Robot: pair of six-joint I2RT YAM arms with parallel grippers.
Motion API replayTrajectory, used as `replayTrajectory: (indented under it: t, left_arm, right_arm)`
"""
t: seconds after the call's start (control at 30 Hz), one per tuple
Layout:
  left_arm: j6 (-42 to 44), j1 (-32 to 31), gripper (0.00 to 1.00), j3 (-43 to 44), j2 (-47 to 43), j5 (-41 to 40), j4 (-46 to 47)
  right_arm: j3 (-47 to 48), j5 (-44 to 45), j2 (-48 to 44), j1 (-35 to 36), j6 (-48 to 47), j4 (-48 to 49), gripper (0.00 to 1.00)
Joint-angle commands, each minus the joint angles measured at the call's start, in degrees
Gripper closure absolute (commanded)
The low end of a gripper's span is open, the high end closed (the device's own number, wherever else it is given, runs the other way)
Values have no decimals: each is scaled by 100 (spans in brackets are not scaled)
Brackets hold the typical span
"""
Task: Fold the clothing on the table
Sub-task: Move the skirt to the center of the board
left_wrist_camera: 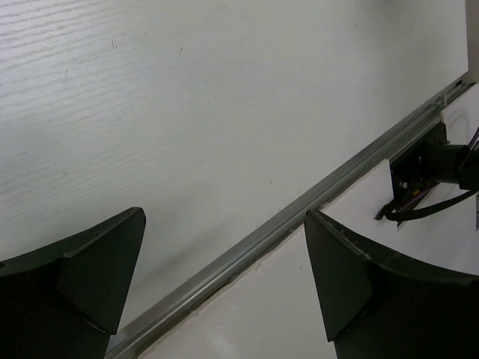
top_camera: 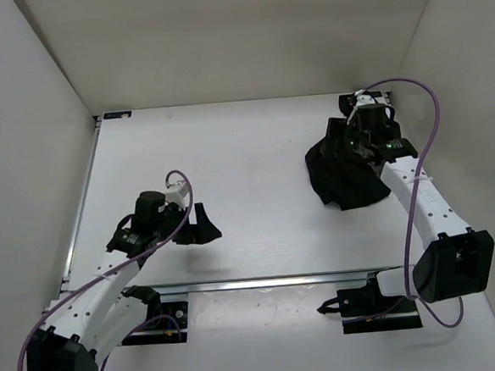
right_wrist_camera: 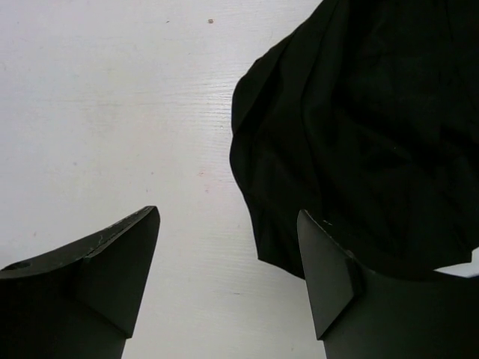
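Top external view: desk is white, with a metal rail along its near edge. Clothing lies as a crumpled black heap in the far right part of the desk, near the right edge and well apart from the left arm. Right arm reaches from its base up to that heap, with its wrist end over the upper part of the cloth; black on black, so the tips cannot be separated from the fabric in this view. Left fingers hang over bare desk at near left, just beyond the rail, nothing between them. Left wrist view: left fingers stand wide apart and hold nothing; between them show bare desk and the rail running diagonally. At the right edge, on the near side of the rail, a black bracket with cables. No fabric in this view. Right wrist view: right fingers are spread wide, with nothing clamped. One finger sits over bare desk; the other overlaps the lower edge of the clothing, contact cannot be told. The cloth fills the upper right of the view, with pleat-like folds curving along its left edge, and lies unfolded and bunched.
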Motion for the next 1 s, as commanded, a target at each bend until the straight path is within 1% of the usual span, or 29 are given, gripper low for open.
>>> replayTrajectory:
  t: [0.0, 0.07, 0.13, 0.2, 0.3, 0.33, 0.37, 0.47, 0.53, 0.63, 0.67, 0.73, 0.77, 0.83, 0.87, 0.93, 0.97]
  left_arm:
    - [-124, -35, 2, -153, -453, 277, 284]
    - [-169, -167, 2, -258, -646, 329, 408]
    - [-178, -98, 1, -346, -805, 233, 444]
    - [-196, -142, 1, -461, -884, 163, 627]
    - [-284, -89, 1, -654, -903, 101, 768]
    - [-266, -106, 1, -680, -937, 23, 778]
    - [-257, -141, 1, -698, -990, 13, 786]
    - [-100, -168, 2, -593, -920, -390, 585]
    - [-3, -221, 1, -549, -876, -444, 496]
    - [-2, -247, 1, -584, -832, -488, 496]
    - [-2, -273, 1, -628, -788, -514, 479]
    - [-46, -265, 1, -672, -753, -602, 479]
    - [-46, -274, 2, -681, -709, -593, 461]
    - [32, -282, 1, -567, -630, -690, 461]
    - [85, -274, 2, -532, -612, -794, 331]
    - [191, -291, 1, -347, -560, -918, 207]
    - [200, -291, 1, -312, -560, -997, 145]
  right_arm:
    - [394, -92, 261, -93, 171, -60, 28]
    - [718, -134, 446, -207, 407, -192, 28]
    - [939, -213, 701, -374, 714, -271, 28]
    - [1080, -398, 1061, -532, 935, -263, 29]
    - [1265, -460, 1544, -647, 1418, -157, 31]
    - [1413, -469, 1833, -673, 1523, -157, 32]
    - [1536, -443, 1914, -656, 1620, -174, 33]
    - [1915, -83, 2589, -665, 1901, -148, 33]
    - [2152, -38, 2880, -735, 2051, 53, 34]
    - [2924, -47, 3574, -788, 2296, 37, 35]
    - [3300, -21, 3724, -953, 2385, -86, 35]
    - [3856, 84, 4286, -964, 2482, -297, 35]
    - [4267, 224, 4427, -972, 2508, -480, 35]
    - [5171, 558, 5006, -973, 2456, -1015, 35]
    - [5420, 725, 5331, -981, 2456, -1375, 34]
    - [6314, 823, 5737, -1025, 2360, -1929, 32]
    - [6614, 919, 5912, -1034, 2298, -2167, 32]
